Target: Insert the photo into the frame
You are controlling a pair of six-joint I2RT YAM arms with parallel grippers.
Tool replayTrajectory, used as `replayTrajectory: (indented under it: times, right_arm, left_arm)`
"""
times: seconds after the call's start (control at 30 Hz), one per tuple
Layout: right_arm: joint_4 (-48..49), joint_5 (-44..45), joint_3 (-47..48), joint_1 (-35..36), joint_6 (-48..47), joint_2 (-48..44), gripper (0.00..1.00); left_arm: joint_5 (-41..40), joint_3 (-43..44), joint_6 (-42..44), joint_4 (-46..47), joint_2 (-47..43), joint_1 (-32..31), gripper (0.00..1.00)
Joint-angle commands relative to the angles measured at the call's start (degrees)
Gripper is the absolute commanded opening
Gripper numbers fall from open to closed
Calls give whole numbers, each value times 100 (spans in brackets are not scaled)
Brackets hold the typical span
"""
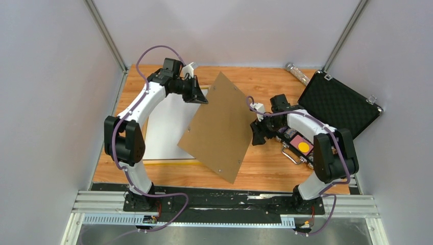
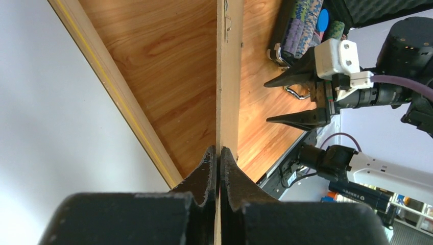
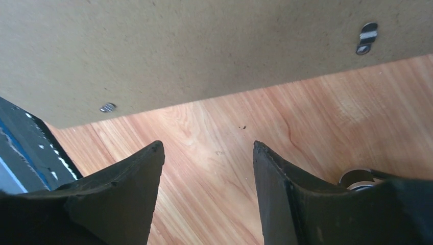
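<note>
A large brown board point(image 1: 219, 127) with small metal clips point(image 3: 366, 38) stands tilted on edge over the middle of the table. My left gripper point(image 1: 201, 97) is shut on its left edge, and the left wrist view shows the board's thin edge point(image 2: 228, 76) pinched between the fingers point(image 2: 209, 168). The yellow frame point(image 1: 168, 161) lies flat at the left, with a white surface point(image 1: 168, 127) inside it. I cannot tell whether that surface is the photo. My right gripper point(image 1: 254, 133) is open beside the board's right edge, with nothing between its fingertips point(image 3: 153, 153).
An open black foam-lined case point(image 1: 339, 104) stands at the back right, its lower half point(image 1: 301, 148) holding small items beside the right arm. A glittery tube point(image 1: 298, 73) lies at the far edge. Grey walls enclose the table.
</note>
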Motion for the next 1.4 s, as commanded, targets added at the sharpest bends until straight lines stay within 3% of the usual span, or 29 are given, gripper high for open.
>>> replayTrajectory:
  times: [0.0,0.7,1.03,1.2,1.37]
  right_arm:
    - [407,181,-154,-3,-487,-18,62]
    - [2011,1349,-656,663,-565,531,56]
    - [2300,1302,-768,745,-442,632,54]
    - [2404,1266,-750,745,-350,659,54]
    - [2472,1238,-750,745,-257,697,53]
  left_arm:
    - [9,-77,120,174,-131,-8,0]
    - [145,-248,125,377,-328,-7,0]
    - [302,-490,185,518,-440,-8,19]
    - [358,-600,142,569,-459,-16,34]
    - [563,-792,25,764,-473,-33,39]
